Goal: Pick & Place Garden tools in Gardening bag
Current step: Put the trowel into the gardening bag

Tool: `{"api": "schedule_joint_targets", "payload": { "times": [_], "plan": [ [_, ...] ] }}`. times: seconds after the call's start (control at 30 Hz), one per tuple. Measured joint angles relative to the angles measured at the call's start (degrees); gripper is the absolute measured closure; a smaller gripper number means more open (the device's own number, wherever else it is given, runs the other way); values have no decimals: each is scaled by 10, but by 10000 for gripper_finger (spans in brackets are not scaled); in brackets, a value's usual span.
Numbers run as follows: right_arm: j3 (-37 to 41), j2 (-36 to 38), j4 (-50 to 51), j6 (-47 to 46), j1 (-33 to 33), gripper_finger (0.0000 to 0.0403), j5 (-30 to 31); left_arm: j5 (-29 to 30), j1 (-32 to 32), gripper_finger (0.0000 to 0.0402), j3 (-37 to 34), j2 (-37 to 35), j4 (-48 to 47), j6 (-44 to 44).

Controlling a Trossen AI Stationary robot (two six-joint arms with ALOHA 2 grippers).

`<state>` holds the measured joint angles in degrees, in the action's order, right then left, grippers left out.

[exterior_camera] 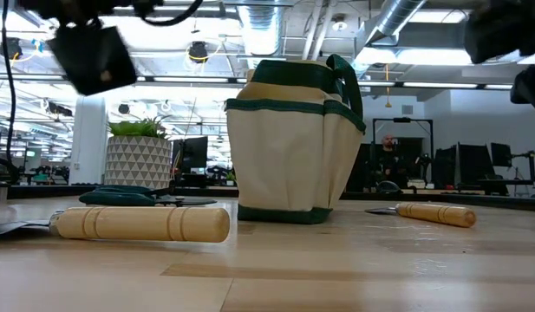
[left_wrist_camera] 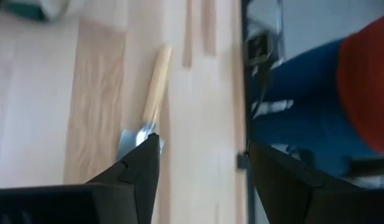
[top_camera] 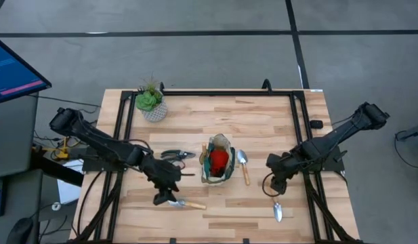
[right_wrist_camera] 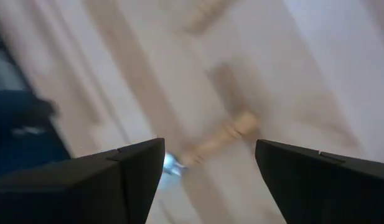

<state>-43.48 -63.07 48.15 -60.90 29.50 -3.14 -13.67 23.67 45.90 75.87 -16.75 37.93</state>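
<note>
Trowels are still lying loose on the worktop, so the task is judged to be partly done, with two pickups being lined up at once. Toward the left part of the front edge, the left gripper [top_camera: 162, 197] is held above the blade end of a wooden-handled trowel [top_camera: 188, 204]; in the left wrist view its fingers [left_wrist_camera: 139, 163] are seen spread apart with nothing between them, and the trowel's blade [left_wrist_camera: 131, 142] lies just past one fingertip. Behind that arm, near the back-left corner, a potted plant [top_camera: 150, 103] is left standing, and pruning shears [top_camera: 177, 155] lie flat between the left arm and the gardening bag [top_camera: 217, 163]. The bag stands upright near the middle of the worktop, with a red item [top_camera: 219, 158] already inside it. Just beside the bag's right side a second trowel [top_camera: 244, 165] is laid. Farther right, the right gripper [top_camera: 276, 190] is poised above a third trowel [top_camera: 277, 211] near the front-right corner; the right wrist view shows its fingers [right_wrist_camera: 139, 167] wide apart and empty, with that tool's handle [right_wrist_camera: 220, 138] between them and lower down. For the next move, a descent onto each handle would be called for, with the fingers straddling the wood before being closed, and the left gripper would probably need shifting from the blade toward the handle.
</note>
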Motion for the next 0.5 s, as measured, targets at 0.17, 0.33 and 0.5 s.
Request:
{"api": "schedule_joint_targets", "payload": {
  "times": [0.17, 0.33, 0.5],
  "plan": [
    [-3, -14, -127, 33, -17, 159, 1, 8, 15, 203, -42, -29, -3, 3],
    [-46, -67, -174, 91, -42, 159, 1, 30, 34, 203, -101, -83, -3, 33],
    [-118, -150, -173, 170, -56, 159, -3, 62, 41, 203, -153, -137, 6, 59]
  ]
}}
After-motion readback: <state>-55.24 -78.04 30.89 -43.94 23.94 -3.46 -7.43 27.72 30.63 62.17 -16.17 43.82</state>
